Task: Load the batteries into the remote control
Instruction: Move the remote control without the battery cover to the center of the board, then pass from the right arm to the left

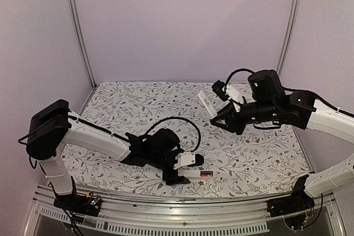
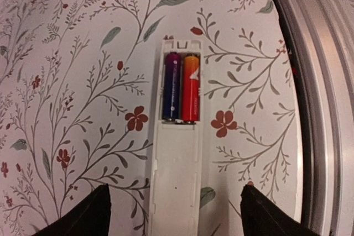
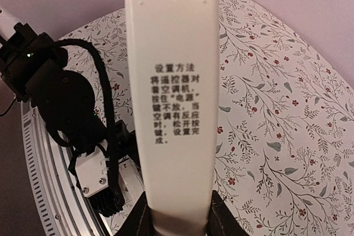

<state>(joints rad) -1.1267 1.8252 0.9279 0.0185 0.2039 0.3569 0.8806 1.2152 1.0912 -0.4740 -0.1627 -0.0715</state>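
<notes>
The white remote control (image 2: 174, 164) lies on the flowered cloth, compartment side up. Two batteries sit side by side in its recess: a dark blue one (image 2: 171, 87) and a red one (image 2: 191, 88). My left gripper (image 2: 176, 216) is open, one finger on each side of the remote's near end, not touching it. From above, the remote (image 1: 200, 173) lies near the table's front edge under the left gripper (image 1: 180, 173). My right gripper (image 3: 177, 222) is shut on the white cover plate (image 3: 174, 109), printed with black characters. It holds it raised above the cloth at the right (image 1: 208, 104).
The metal front rail (image 2: 326, 109) runs close beside the remote. The left arm's black wrist and cable (image 3: 61, 92) lie to the left of the right gripper. Grey walls with metal posts (image 1: 77, 26) close in the table.
</notes>
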